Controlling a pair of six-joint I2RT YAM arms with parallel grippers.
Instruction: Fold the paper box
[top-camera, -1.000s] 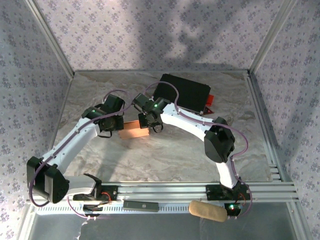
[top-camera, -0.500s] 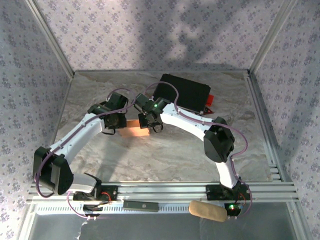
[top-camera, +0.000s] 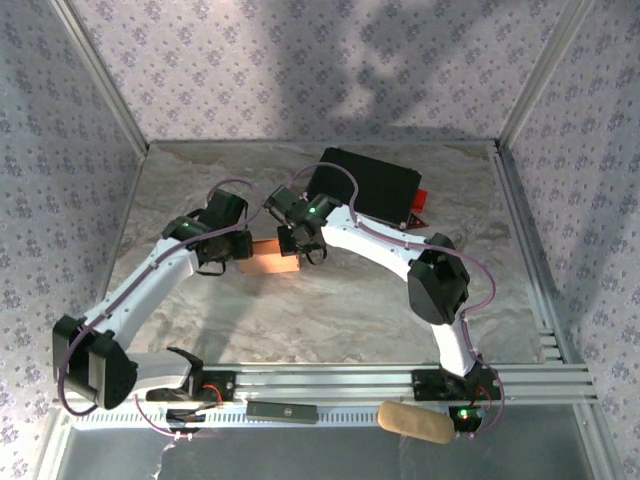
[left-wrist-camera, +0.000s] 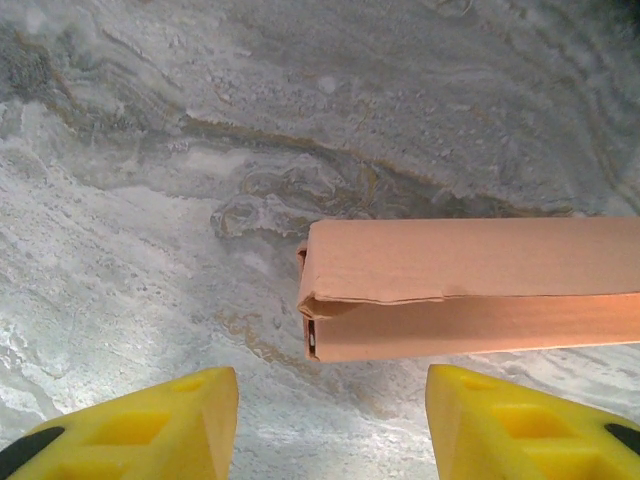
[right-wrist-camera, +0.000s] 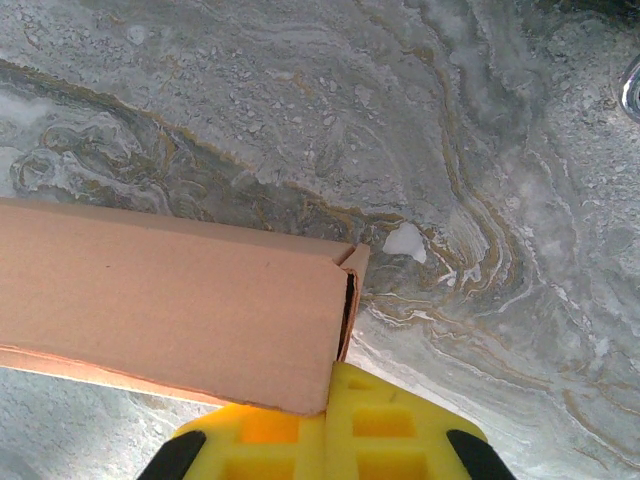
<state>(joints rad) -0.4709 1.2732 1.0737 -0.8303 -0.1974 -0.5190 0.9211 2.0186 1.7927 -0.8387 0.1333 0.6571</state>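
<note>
Progress: salmon-pink thin cardboard box (top-camera: 272, 256) is formed into a rectangular sleeve, held above grey marble-look tabletop (top-camera: 330, 320) btw the arms. End seams gape, so tucking prob. remains. Left gripper (left-wrist-camera: 330, 400) jaws apart, empty, near one end; right gripper (right-wrist-camera: 328, 400) jaws closed, holding the other.

You see a salmon-pink box (top-camera: 274, 258) above a marbled table (top-camera: 330, 320), grey-white with tan veins. Behind the box, a black case (top-camera: 365, 185) carries a red tab (top-camera: 421, 197). The left fingers (left-wrist-camera: 150, 425) and right fingers (right-wrist-camera: 380, 430) are yellow. The left arm (top-camera: 150, 285) and right arm (top-camera: 370, 245) are white with black joints and purple cables (top-camera: 480, 290). The walls (top-camera: 300, 60) show a lilac floral print.
</note>
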